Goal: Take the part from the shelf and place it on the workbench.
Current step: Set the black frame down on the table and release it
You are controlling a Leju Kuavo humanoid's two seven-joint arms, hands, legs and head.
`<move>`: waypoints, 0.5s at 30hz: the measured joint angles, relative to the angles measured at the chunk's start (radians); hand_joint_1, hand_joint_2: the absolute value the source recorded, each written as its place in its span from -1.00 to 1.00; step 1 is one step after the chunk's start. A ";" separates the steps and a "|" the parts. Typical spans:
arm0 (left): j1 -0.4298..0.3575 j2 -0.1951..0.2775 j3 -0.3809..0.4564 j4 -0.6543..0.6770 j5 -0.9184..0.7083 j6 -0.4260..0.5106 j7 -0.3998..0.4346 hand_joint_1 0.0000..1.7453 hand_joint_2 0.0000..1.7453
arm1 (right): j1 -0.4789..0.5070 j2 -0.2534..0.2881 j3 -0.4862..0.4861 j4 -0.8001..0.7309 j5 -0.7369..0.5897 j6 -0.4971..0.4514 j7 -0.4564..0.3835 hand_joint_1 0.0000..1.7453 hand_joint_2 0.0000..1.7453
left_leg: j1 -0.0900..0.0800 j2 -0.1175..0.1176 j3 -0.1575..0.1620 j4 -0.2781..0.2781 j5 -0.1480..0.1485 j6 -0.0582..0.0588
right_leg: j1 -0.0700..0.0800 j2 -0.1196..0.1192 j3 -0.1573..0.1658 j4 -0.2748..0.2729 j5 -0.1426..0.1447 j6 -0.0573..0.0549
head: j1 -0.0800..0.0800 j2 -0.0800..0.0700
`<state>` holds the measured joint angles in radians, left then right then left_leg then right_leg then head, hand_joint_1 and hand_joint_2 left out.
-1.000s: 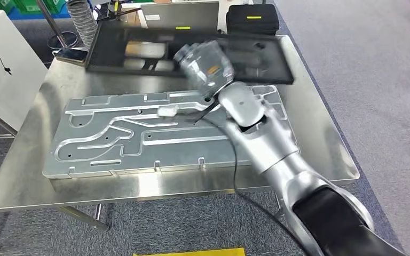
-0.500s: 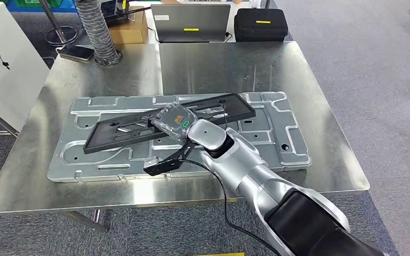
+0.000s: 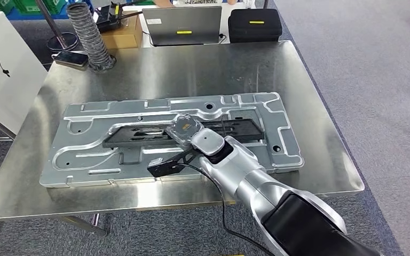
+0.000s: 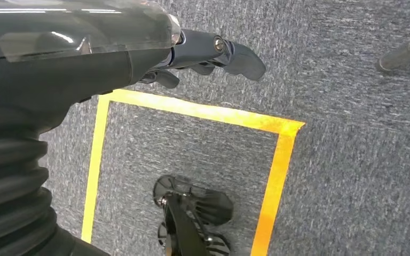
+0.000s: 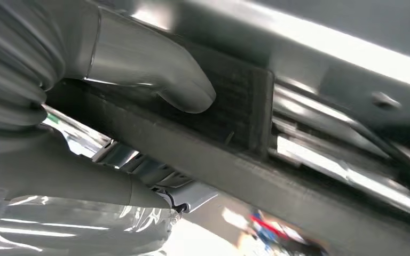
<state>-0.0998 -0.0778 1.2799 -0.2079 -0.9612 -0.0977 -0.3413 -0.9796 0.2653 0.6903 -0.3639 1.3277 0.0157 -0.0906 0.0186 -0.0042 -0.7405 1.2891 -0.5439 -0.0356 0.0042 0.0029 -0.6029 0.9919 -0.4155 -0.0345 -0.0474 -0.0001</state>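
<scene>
Head view: right hand (image 3: 188,128) is gripping the black part (image 3: 139,135) on the workbench plate (image 3: 85,138) — thumb (image 5: 155,69) pressing it, release pending — while the left hand (image 4: 139,48) is hanging empty, fingers loosely curled.

The part (image 3: 139,134) is a long, flat black plastic frame with slotted openings along its length. It lies nearly level on the big grey metal plate (image 3: 85,114) on my workbench (image 3: 219,69), running lengthwise across the plate's middle. My right hand (image 3: 186,127) holds it near its centre, thumb (image 5: 155,80) pressed on its ribbed black face.
</scene>
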 joint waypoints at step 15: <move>0.003 0.001 -0.017 0.000 -0.015 -0.010 -0.027 -1.00 1.00 | 0.004 -0.025 0.000 0.048 -0.024 0.034 0.047 -1.00 -1.00 | 0.003 0.001 0.133 -0.268 0.118 0.044 | -0.008 0.002 -0.138 0.315 -0.154 0.056 | 0.000 0.000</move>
<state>-0.0964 -0.0772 1.2624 -0.2079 -0.9761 -0.1079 -0.3685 -0.9754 0.2405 0.6905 -0.3161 1.3042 0.0498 -0.0431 0.0213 -0.0030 -0.6076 1.0210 -0.4261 0.0086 -0.0039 0.0053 -0.7406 1.3065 -0.5697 0.0215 -0.0473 -0.0002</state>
